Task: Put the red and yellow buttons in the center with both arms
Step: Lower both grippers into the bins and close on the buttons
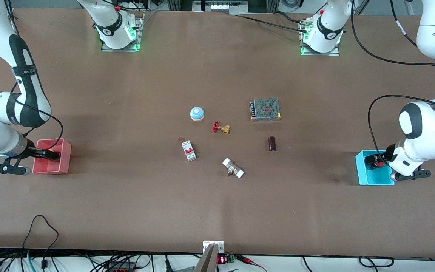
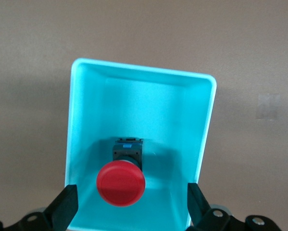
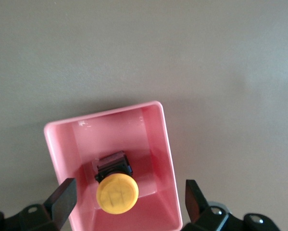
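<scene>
gaping left pincer (image 2: 129, 204) over red button (image 2: 120, 183), untouched

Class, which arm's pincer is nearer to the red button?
Left. The left pincer hangs open over the cyan bin holding the red button; the right pincer is over the pink bin.
</scene>
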